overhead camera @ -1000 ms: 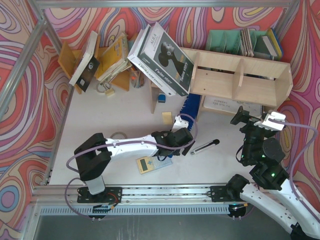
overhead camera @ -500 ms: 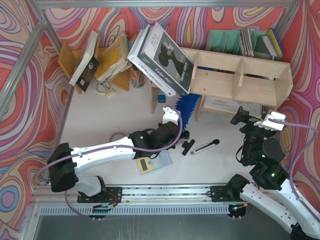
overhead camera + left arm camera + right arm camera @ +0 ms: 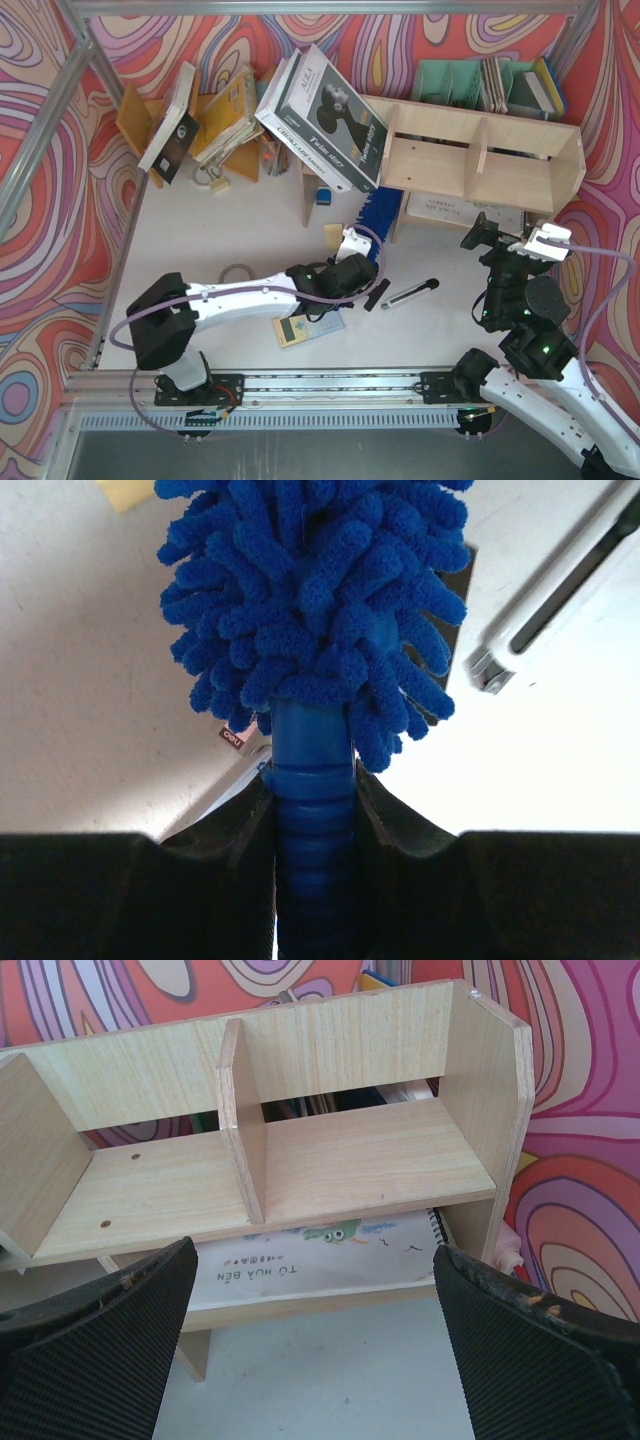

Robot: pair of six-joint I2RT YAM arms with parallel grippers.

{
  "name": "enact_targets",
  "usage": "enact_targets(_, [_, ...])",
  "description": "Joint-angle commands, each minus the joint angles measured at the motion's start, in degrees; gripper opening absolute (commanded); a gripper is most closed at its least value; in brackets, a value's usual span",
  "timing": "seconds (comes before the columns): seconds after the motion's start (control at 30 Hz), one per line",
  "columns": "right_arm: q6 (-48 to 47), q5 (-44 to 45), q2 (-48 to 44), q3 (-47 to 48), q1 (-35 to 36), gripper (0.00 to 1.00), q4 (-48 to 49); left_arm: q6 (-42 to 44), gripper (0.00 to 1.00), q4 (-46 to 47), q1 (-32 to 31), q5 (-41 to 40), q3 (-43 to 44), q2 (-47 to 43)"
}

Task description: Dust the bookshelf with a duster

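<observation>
- Near the front of the table (image 3: 200, 240), the left gripper (image 3: 312, 815) is clamped tight on the duster (image 3: 310, 610), its ribbed blue handle pinched between both jaws.
- Straight ahead of that claw, the fluffy head runs lengthwise away from the arm bases, its far end beside the bookshelf (image 3: 480, 150).
- Right gripper (image 3: 315, 1310) hangs wide, holding nothing, facing the shelf's compartments.

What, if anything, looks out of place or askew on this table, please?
Two large books lean tilted against the bookshelf's left end rather than standing upright, and books on the smaller rack lie slumped sideways.
</observation>
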Motion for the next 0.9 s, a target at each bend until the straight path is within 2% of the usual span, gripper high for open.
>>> enact_targets(0.0, [0.2,0.0,-0.3,0.4,-0.4,0.89,-0.2,1.1,0.0,-2.6,-0.5,3.5,2.2,3.3])
enact_targets(0.17, [0.3,0.1,-0.4,0.3,-0.4,0.89,-0.3,1.7,0.0,-1.9,-0.5,2.3,2.6,1.2])
enact_targets(0.4, [0.3,0.1,-0.6,0.3,-0.4,0.89,-0.3,3.5,0.0,1.7,-0.5,-2.5,-0.4,-8.4])
enact_targets(0.57, [0.3,0.1,-0.7,0.3,-0.4,0.89,-0.3,3.9,0.0,7.0,-0.5,-1.5,-3.3,-13.7])
enact_targets(0.67, [0.3,0.1,-0.6,0.4,-0.4,0.9,-0.3,4.1,0.0,6.8,-0.5,0.8,-2.9,-13.0])
enact_targets(0.87, [0.3,0.1,-0.7,0.3,-0.4,0.89,-0.3,3.4,0.0,3.8,-0.5,3.9,-1.1,-6.0])
